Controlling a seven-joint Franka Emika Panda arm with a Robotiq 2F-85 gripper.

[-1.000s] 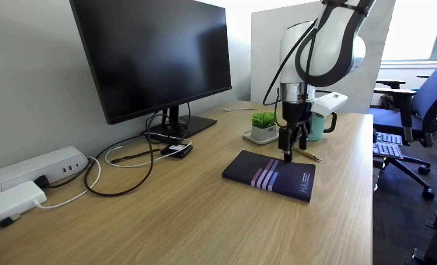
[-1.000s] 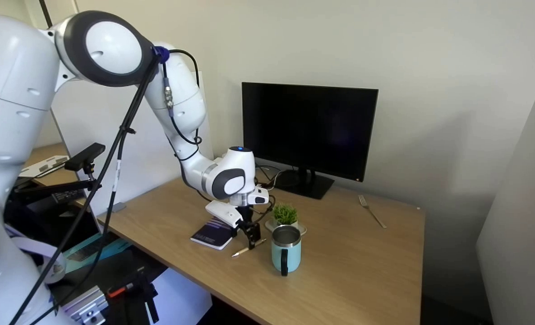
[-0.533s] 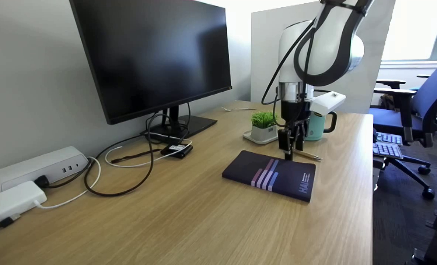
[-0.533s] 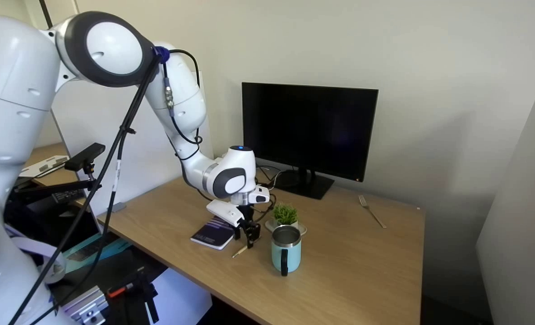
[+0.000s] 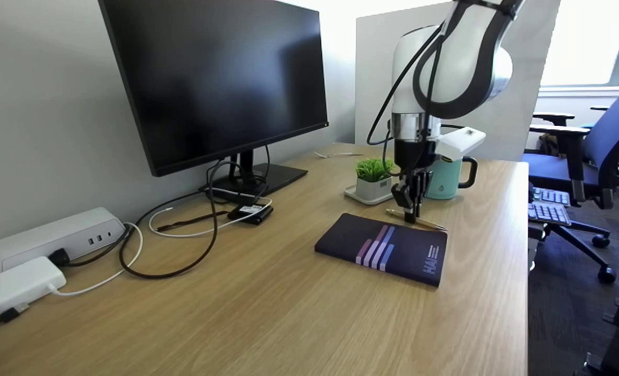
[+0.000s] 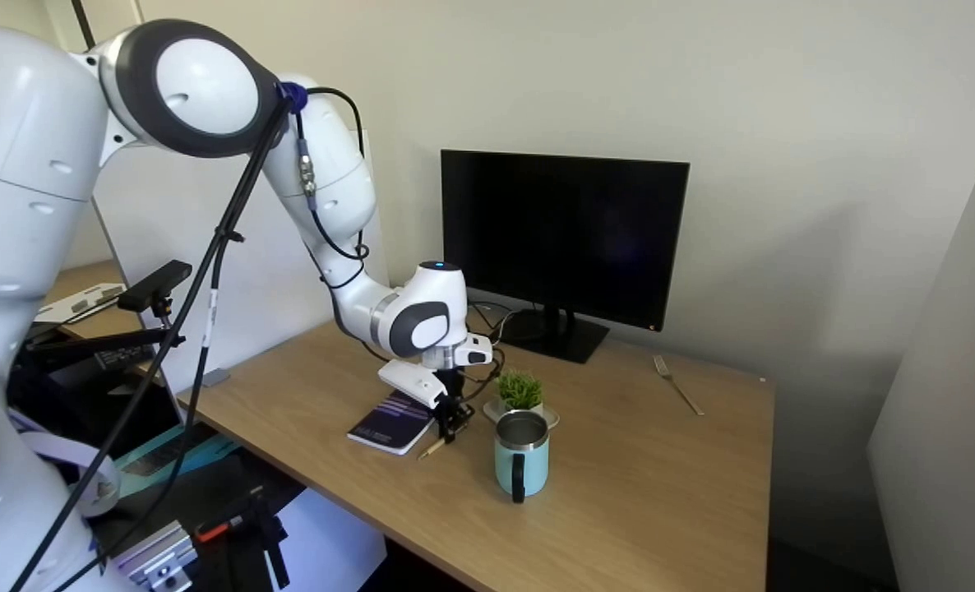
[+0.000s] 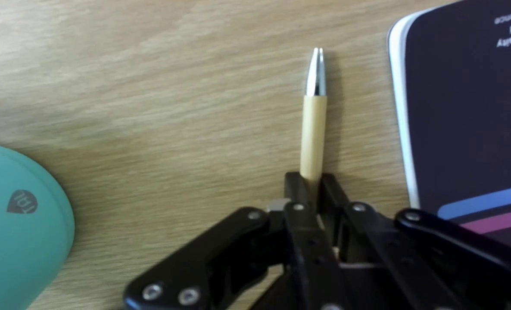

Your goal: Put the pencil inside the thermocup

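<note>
A pale tan pencil (image 7: 313,133) with a silver tip runs between the fingertips of my gripper (image 7: 311,178), which is shut on it about its middle. Both ends of the pencil (image 5: 430,224) stick out past the fingers in an exterior view. Whether it still touches the desk I cannot tell. The mint-green thermocup (image 6: 537,464) stands upright with its top uncovered and a black handle at its side. In the wrist view the thermocup (image 7: 18,241) is at the left edge, apart from the gripper.
A dark notebook (image 5: 382,248) lies close beside the gripper. The potted plant (image 6: 520,390) on its small tray stands close to the thermocup. Farther back are a monitor (image 6: 561,238) and a fork (image 6: 678,385). Black and white cables (image 5: 213,214) lie near the monitor's foot.
The jaws have come together on the pencil. The pencil has shifted slightly towards the notebook, and the arm has moved a little the same way. The thermocup has stayed in place.
</note>
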